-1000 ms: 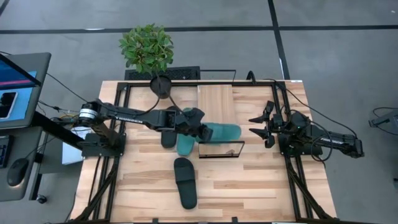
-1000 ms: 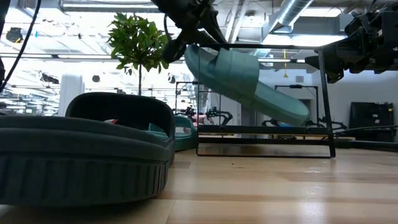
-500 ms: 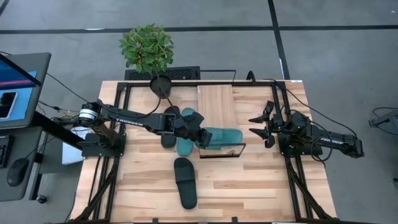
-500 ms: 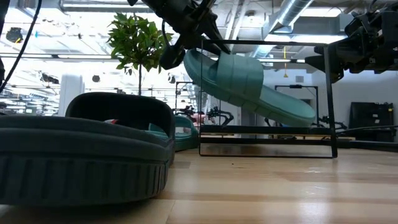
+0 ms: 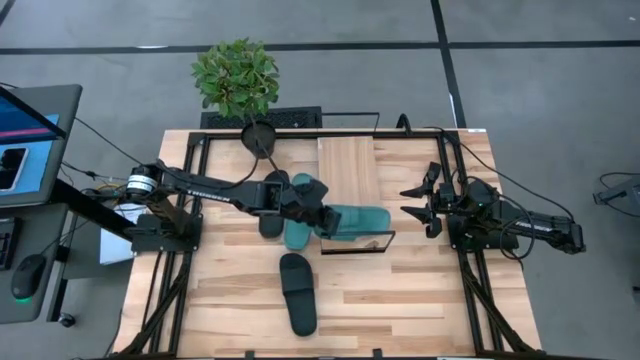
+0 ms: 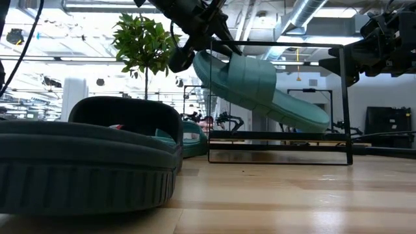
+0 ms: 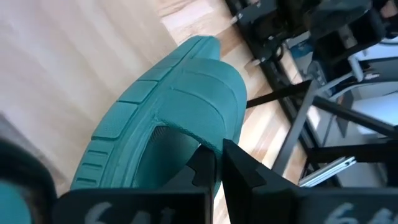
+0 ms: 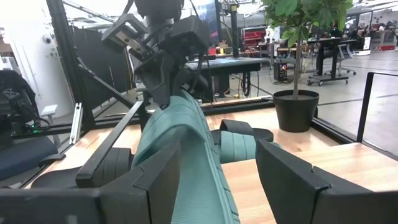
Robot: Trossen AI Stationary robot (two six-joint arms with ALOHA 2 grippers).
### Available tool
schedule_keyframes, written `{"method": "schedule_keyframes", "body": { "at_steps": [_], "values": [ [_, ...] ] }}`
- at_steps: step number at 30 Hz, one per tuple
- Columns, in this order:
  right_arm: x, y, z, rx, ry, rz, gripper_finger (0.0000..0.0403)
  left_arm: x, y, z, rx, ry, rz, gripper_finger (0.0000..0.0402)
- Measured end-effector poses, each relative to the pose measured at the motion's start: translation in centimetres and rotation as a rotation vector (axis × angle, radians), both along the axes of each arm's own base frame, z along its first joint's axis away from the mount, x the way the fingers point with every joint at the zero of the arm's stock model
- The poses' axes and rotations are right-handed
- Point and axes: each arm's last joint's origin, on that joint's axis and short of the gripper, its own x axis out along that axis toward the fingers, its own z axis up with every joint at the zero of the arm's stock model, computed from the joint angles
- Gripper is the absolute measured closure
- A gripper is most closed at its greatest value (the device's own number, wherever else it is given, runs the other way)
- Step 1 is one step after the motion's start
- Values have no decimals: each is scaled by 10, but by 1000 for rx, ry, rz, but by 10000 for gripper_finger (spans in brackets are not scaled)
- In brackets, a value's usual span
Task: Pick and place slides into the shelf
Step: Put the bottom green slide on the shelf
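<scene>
Teal ribbed rubber slide sandal (image 5: 352, 220) clenched by left tool (image 5: 318, 219), held tilted above low black wire shelf (image 5: 352, 168), right tool (image 5: 414, 200) released beside shelf over table (image 5: 400, 290)

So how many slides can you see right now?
4. One teal slide held by the left gripper over the shelf; another teal and a black one under that arm; another black nearer the front.

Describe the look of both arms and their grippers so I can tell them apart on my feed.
Both arms are dark, slim and jointed. The left arm has a silvery ring near its base and pale lettering along its link. The left gripper and right gripper have black, angular fingers.
</scene>
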Motion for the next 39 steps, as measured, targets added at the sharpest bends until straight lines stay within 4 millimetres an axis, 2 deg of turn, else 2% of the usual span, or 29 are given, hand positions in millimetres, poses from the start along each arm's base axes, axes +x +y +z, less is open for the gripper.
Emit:
{"method": "schedule_keyframes", "body": {
  "at_steps": [5,21,32,39],
  "values": [
    [0,0,0,0,0,0,202,3,6,4,-6,-46,13,401],
    [0,0,0,0,0,0,202,1,8,1,-141,-10,50,401],
    [0,0,0,0,0,0,202,1,19,2,-184,-20,22,401],
    [0,0,0,0,0,0,202,1,18,1,-205,-10,-4,401]
  ]
}}
